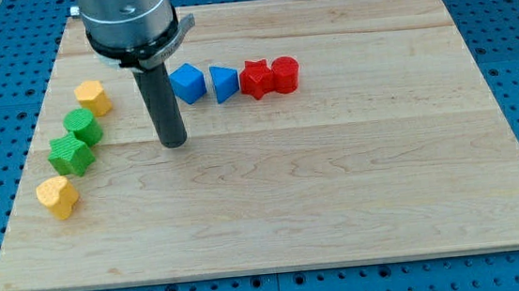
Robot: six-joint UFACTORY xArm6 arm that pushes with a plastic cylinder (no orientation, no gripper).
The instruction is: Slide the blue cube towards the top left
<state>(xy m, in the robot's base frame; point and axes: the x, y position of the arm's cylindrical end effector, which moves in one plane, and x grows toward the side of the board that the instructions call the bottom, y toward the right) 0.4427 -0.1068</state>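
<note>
Tip: my tip (pixel 174 142) rests on the board (pixel 339 195), nearer than the blue cube (pixel 187 83) and slightly to its left, apart from it.
Hand: a bare rod, no jaws to spread or pinch.
Far row: blue cube, blue wedge (pixel 224 83), red star (pixel 255 78), red cylinder (pixel 285 73).
Left: yellow (pixel 93 98), two green (pixel 82 127) (pixel 71 154), yellow (pixel 58 197) blocks.

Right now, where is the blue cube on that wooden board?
The blue cube sits in the view's upper middle, heading a row with the blue triangular block at its right. My tip rests just below-left of it.
</note>
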